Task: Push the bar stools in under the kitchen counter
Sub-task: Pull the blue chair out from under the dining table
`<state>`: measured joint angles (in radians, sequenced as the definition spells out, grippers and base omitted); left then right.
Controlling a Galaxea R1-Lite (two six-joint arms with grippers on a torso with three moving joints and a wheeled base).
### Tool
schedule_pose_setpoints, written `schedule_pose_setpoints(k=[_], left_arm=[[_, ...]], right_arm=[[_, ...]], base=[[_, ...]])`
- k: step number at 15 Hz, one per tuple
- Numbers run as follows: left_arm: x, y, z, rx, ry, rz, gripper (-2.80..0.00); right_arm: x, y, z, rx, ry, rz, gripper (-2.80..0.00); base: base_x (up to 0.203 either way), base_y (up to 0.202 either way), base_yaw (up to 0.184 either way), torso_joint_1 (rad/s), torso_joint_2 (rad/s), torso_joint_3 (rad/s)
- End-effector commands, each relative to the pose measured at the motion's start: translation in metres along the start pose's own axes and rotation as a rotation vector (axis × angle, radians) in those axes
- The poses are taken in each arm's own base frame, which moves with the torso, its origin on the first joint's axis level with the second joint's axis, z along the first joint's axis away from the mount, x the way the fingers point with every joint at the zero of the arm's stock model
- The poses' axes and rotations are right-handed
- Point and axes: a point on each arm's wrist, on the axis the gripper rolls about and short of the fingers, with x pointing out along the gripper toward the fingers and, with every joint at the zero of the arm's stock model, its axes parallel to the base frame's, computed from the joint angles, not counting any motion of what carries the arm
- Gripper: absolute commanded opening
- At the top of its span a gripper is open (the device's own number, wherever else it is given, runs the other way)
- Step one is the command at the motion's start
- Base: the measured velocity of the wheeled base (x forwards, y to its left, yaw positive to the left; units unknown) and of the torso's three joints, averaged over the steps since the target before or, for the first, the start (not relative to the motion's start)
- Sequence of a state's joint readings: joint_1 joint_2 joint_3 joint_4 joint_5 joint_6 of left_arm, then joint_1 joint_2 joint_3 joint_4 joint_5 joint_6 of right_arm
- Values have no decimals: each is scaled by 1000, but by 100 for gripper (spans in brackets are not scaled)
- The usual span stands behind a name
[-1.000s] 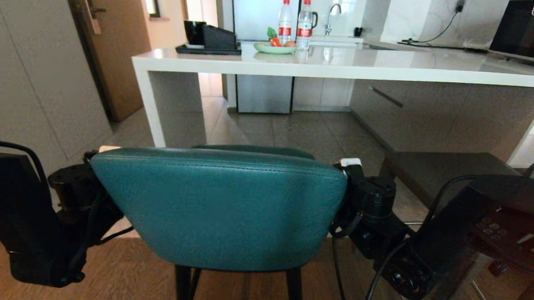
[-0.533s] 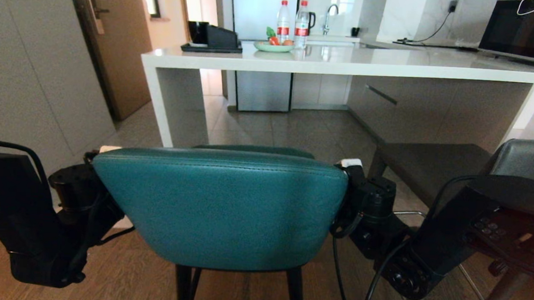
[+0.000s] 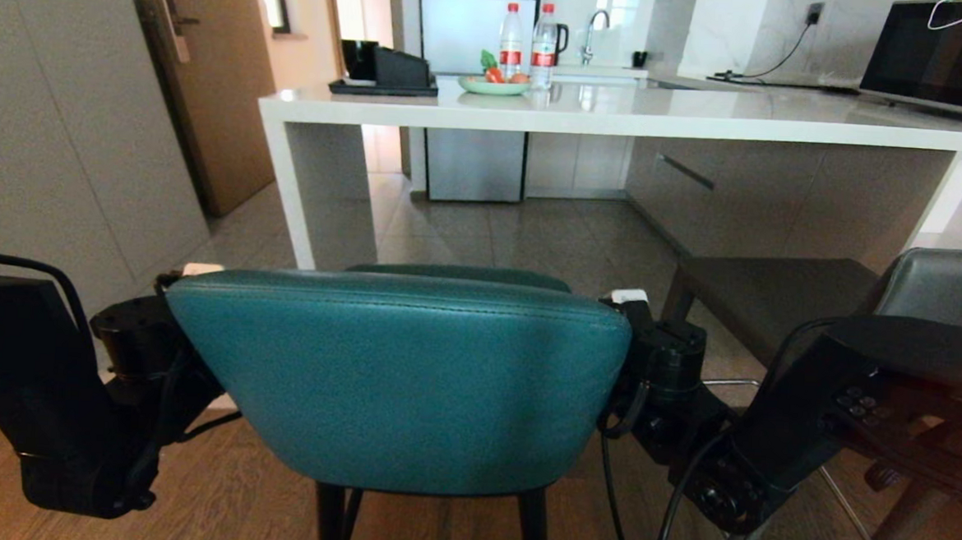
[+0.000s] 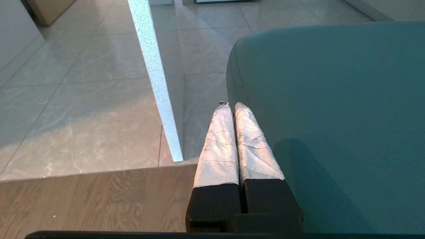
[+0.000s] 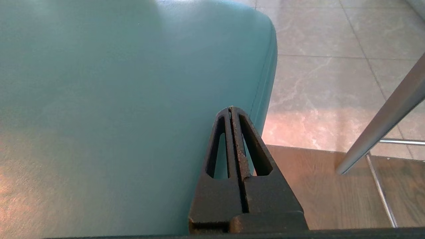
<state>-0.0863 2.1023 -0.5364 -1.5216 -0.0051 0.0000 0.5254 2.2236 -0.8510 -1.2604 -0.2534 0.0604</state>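
Flanking the curved teal leather stool back [image 3: 397, 381], the left end effector [image 4: 229, 105] and right end effector [image 5: 230, 109] are seen closed empty, with the glossy white stone worktop [image 3: 620, 123] well ahead, so uneven pressure might swing the stool off line.
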Motion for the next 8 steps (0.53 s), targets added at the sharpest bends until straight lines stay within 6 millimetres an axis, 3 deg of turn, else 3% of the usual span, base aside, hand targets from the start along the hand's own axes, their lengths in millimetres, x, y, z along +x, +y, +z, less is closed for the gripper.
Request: schedule_pose_setpoints(k=[1,5,8], left_arm=[[0,8,-1,0,-3,19,-280],[-5,63,-1,-9,-5,38,-280],[-15,86,-4,-25,10,56,-280]], right_arm=[[5,-12,7,10,-31,-37,-280],[0,-66,22,31,-55,-167,-280],[-22,-78,23,45,-33,-190,-280]], base=[[0,0,0,0,0,0],[0,0,0,0,0,0],[0,0,0,0,0,0]])
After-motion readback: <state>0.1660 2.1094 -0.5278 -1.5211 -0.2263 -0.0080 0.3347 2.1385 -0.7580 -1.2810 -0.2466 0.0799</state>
